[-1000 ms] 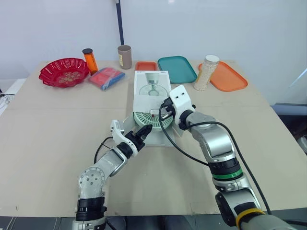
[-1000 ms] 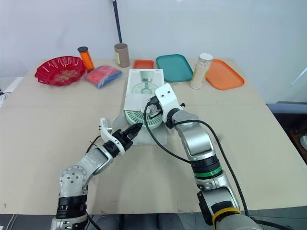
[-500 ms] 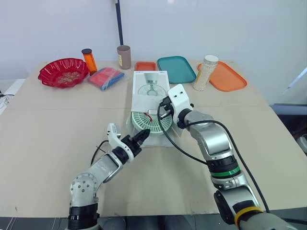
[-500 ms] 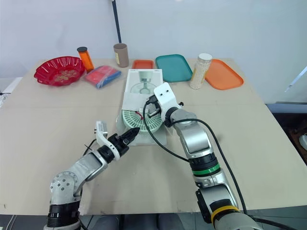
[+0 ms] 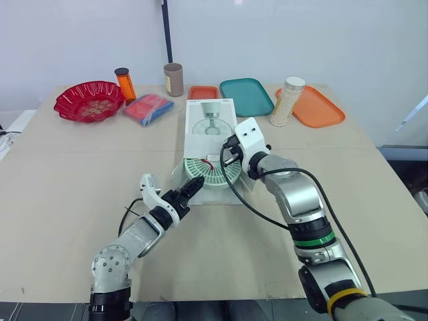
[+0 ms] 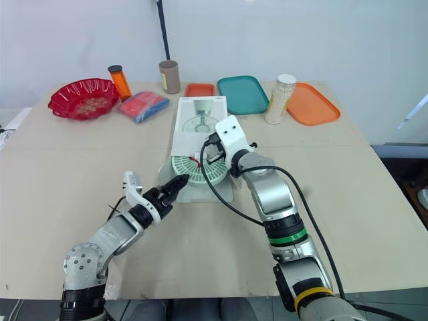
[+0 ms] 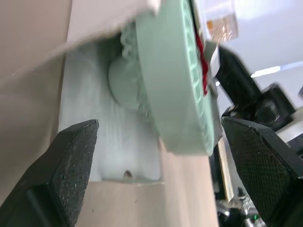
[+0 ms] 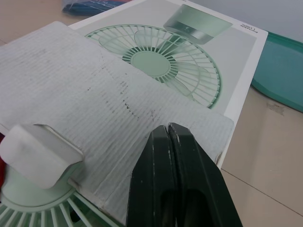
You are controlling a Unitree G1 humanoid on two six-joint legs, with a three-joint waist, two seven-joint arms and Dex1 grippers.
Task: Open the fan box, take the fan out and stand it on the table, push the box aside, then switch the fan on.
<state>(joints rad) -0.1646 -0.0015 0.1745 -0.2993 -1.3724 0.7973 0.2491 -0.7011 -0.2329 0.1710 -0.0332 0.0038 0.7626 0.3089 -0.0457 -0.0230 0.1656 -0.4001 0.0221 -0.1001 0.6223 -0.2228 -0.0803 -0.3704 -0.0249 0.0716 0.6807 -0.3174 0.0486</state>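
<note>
The white fan box lies flat at the table's middle, its lid printed with a fan picture. A mint-green fan pokes out of the box's near end, lying flat on white packing. My left gripper is open just short of the fan's near-left rim, with its fingers on either side of the rim and not touching it. My right gripper is shut, with its tips resting on the box's opened cardboard flap above the fan.
Along the table's back, from left to right, are a red bowl, an orange bottle, a blue-red packet, a cardboard tube, a small orange tray, a teal tray, a jar of white beads and an orange tray.
My left gripper has opened wide and drawn back a little toward the near left, away from the fan. The right gripper has stayed on the flap.
</note>
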